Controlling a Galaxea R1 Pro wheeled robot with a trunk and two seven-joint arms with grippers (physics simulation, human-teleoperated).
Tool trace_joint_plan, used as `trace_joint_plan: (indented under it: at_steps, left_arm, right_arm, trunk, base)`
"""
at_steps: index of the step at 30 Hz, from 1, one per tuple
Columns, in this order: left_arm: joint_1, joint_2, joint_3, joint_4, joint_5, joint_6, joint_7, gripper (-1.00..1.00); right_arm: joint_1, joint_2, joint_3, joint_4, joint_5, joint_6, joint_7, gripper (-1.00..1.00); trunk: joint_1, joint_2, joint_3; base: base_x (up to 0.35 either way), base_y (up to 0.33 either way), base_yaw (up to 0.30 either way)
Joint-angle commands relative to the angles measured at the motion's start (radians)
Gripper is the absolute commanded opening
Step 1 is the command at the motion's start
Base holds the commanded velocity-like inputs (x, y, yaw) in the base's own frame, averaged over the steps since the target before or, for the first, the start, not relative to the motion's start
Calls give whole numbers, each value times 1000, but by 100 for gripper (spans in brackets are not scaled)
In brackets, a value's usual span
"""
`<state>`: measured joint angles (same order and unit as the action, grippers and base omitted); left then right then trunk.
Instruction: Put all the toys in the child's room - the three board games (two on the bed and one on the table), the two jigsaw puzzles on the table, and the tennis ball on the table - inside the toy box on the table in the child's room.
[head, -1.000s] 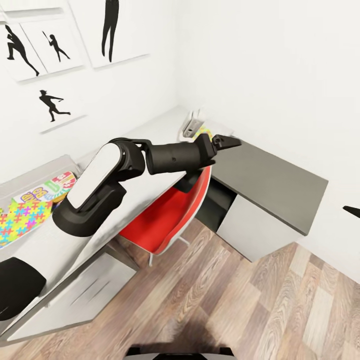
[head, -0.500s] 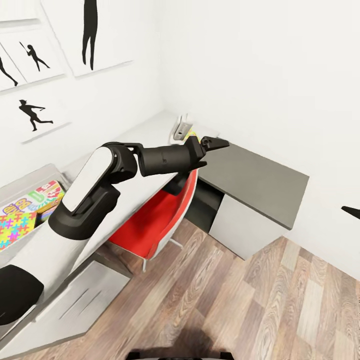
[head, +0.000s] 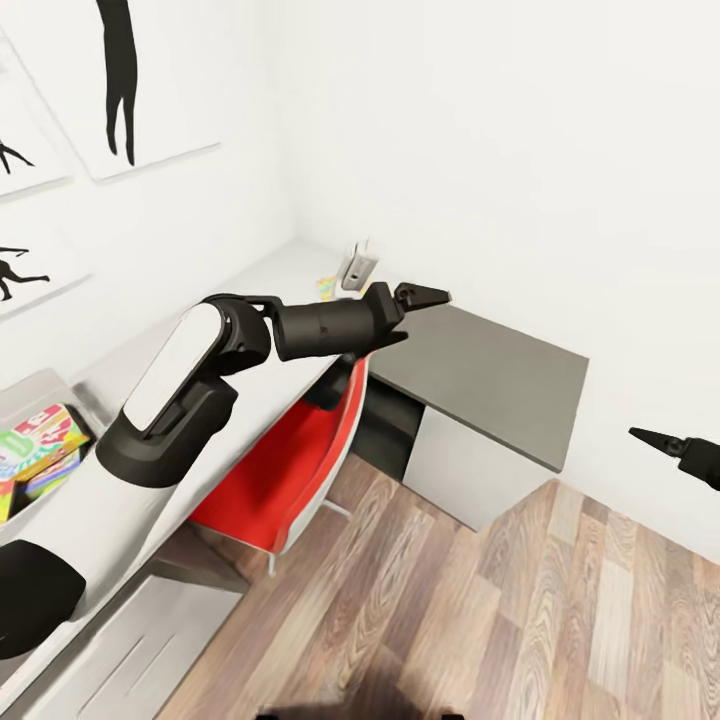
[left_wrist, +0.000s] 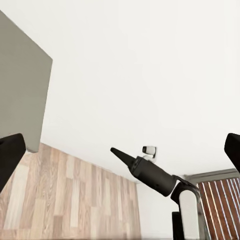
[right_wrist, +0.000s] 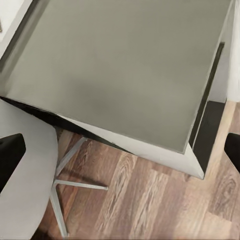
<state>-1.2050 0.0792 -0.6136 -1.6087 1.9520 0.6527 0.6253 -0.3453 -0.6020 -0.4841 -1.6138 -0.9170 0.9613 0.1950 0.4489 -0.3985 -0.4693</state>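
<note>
One game box (head: 35, 432) in the toy box (head: 40, 385) — lettering unreadable.

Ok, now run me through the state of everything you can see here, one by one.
left gripper: open, empty, held out over the table's corner
right gripper: open, empty, over the floor
toy box: lidless, on the table
board game: inside the toy box
jigsaw puzzle: on the table, outside the box, partly hidden by the arm
red chair: tucked under the table
</note>
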Motion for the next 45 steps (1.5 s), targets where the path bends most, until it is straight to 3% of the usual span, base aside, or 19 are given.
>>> trace_joint_plan:
  at_steps: [1, 9, 23, 45]
  left_arm:
    - [-1, 1, 0, -1, 10, -2, 10, 100]
    - [5, 3, 2, -1, 10, 20, 10, 100]
    - [7, 4, 3, 0, 13, 28, 15, 100]
    - [7, 4, 3, 0, 16, 59, 24, 100]
  right_arm:
    - [-1, 0, -1, 0, 10, 5, 10, 100]
    - [-2, 20, 30, 0, 14, 4, 10, 100]
    - [-1, 32, 42, 0, 16, 4, 11, 100]
    - [-1, 38, 44, 0, 16, 4, 13, 100]
  trunk:
    - [1, -2, 0]
    - [1, -2, 11]
    - [1, -2, 31]
    - [1, -2, 63]
  base:
    - [289, 0, -165]
    - [314, 0, -165]
    - [290, -21, -165]
    - [47, -7, -164]
